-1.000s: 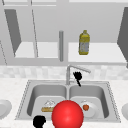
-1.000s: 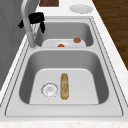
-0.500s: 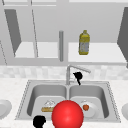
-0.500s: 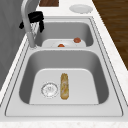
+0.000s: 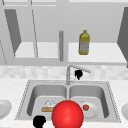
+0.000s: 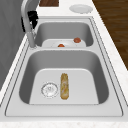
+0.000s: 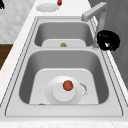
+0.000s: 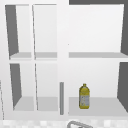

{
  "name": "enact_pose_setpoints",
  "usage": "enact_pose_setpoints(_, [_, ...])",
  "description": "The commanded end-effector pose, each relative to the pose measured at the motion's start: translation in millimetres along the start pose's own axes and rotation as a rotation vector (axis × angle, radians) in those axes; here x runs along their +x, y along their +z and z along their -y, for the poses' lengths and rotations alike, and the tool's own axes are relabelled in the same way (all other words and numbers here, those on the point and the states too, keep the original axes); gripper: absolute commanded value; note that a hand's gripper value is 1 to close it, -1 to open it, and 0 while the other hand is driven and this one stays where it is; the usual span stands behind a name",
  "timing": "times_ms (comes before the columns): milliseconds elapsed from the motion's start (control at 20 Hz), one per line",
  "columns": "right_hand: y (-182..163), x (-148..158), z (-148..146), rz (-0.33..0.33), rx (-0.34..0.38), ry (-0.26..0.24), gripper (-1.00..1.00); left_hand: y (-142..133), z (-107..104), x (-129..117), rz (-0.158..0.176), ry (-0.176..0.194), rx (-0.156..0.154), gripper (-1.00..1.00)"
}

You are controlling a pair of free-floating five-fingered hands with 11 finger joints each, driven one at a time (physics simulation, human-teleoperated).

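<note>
The right hand (image 5: pixel 78 73) hangs at the faucet (image 5: pixel 68 75), just under the spout where it swings out to the right over the right basin. From the right side it shows as a dark clump (image 7: pixel 108 40) close against the upright pipe of the faucet (image 7: pixel 100 22), at the far rim of the sink; whether it touches the metal I cannot tell, and the fingers merge into one mass, so I cannot tell if they are spread or curled. From the left side the same hand (image 6: pixel 32 18) sits just behind the faucet's arch (image 6: pixel 28 27).

The left hand (image 5: pixel 39 121) floats low at the near edge of the sink (image 5: pixel 25 100), in front of the left basin, just left of a large red ball (image 5: pixel 67 115) that stands in front of the divider between the basins. Its fingers cannot be made out either.

In the left basin a brownish loaf of bread (image 6: pixel 64 86) lies beside the round drain (image 6: pixel 49 89). In the right basin a white plate (image 7: pixel 63 93) carries a small reddish fruit (image 7: pixel 67 85). Another white plate (image 7: pixel 47 7) rests on the counter left of the sink, with a small red thing (image 7: pixel 59 2) at its edge. Up in the open cabinet, a yellow bottle (image 8: pixel 84 96) stands upright on the lower right shelf (image 8: pixel 105 106).
</note>
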Motion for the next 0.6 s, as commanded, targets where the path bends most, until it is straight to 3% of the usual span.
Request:
enact_pose_setpoints(0, [-12.9,4.7,-12.7,-0.013,0.1,-0.002,1.0,0.0,0.0,0.0,0.0,0.0,0.0,0.0])
enact_pose_setpoints(250, [-25.2,7.6,-21.6,-0.048,0.088,0.011,1.0,0.0,0.0,0.0,0.0,0.0,0.0,0.0])
enact_pose_setpoints(550, [-15.8,-8.5,-31.2,-0.032,0.05,-0.01,1.0,0.0,0.0,0.0,0.0,0.0,0.0,0.0])
